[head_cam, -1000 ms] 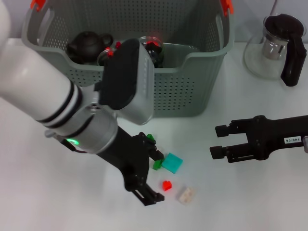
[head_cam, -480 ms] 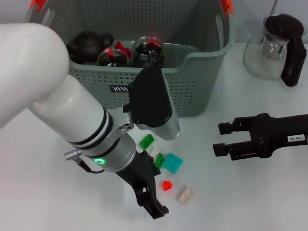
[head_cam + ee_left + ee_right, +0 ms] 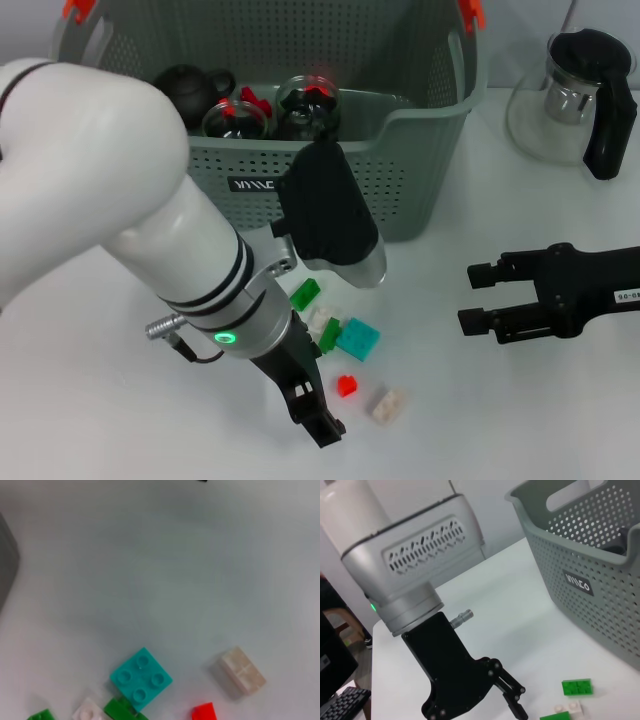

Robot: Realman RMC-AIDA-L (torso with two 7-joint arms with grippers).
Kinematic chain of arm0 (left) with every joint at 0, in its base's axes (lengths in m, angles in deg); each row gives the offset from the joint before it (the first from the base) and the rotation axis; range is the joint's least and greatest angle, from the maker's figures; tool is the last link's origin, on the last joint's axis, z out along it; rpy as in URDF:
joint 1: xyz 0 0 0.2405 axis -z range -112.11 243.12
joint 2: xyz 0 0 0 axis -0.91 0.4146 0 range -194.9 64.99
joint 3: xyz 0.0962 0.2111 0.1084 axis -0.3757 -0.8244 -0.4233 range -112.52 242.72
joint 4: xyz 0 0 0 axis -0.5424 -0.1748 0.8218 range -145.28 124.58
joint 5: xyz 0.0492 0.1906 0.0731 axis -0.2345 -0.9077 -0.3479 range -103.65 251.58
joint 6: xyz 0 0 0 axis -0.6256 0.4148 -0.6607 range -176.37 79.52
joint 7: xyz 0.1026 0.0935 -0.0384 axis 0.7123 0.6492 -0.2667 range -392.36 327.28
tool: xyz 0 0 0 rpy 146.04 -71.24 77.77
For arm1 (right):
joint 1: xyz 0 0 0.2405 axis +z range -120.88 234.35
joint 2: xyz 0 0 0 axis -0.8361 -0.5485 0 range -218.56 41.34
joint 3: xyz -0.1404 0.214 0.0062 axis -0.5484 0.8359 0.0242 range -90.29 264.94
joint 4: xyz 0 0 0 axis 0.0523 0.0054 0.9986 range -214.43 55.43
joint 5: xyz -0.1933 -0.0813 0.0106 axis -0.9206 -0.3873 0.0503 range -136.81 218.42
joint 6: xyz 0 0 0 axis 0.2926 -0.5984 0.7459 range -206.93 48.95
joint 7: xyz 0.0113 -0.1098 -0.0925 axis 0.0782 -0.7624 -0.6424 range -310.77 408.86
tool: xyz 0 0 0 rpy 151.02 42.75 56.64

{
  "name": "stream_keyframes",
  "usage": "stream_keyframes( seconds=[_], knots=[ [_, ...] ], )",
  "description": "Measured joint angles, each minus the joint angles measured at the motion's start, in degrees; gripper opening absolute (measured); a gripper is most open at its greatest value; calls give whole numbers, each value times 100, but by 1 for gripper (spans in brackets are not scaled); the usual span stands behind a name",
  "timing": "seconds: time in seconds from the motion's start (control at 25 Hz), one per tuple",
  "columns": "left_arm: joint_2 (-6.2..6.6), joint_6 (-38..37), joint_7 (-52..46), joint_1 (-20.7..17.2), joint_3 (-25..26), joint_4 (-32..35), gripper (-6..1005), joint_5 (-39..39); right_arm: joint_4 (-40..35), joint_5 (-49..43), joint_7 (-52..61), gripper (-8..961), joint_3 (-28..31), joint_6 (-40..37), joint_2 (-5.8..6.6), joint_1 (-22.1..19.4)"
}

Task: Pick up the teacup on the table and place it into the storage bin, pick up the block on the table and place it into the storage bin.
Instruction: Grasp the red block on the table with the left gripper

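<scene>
Several blocks lie on the worktop (image 3: 120, 420). The left hand (image 3: 315, 415), fingers apart, hangs beside the red block (image 3: 347, 385), which wants centring between them first.

In front of me is a white surface (image 3: 120, 400). The storage bin (image 3: 400, 190) stands on its far part. To my right of the bin stands a glass teapot (image 3: 565, 100) with a black handle. Near me, a small group of blocks lies on the surface: a green block (image 3: 305, 293), a white block (image 3: 322, 322) beside a darker green block (image 3: 330, 336), a teal block (image 3: 358, 339), a red block (image 3: 347, 385) and a beige block (image 3: 386, 404).
</scene>
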Motion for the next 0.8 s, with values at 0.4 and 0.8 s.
stream_keyframes(
  seconds=[0.4, 0.8],
  knots=[
    [0, 237, -436, 96, -362, 44, 934, -73, 6, 0, -3, 822, 23, 28, 9, -2],
    [0, 511, -593, 151, -619, -10, 693, -288, 6, 0, -3, 823, 31, 46, 7, -10]
  ],
)
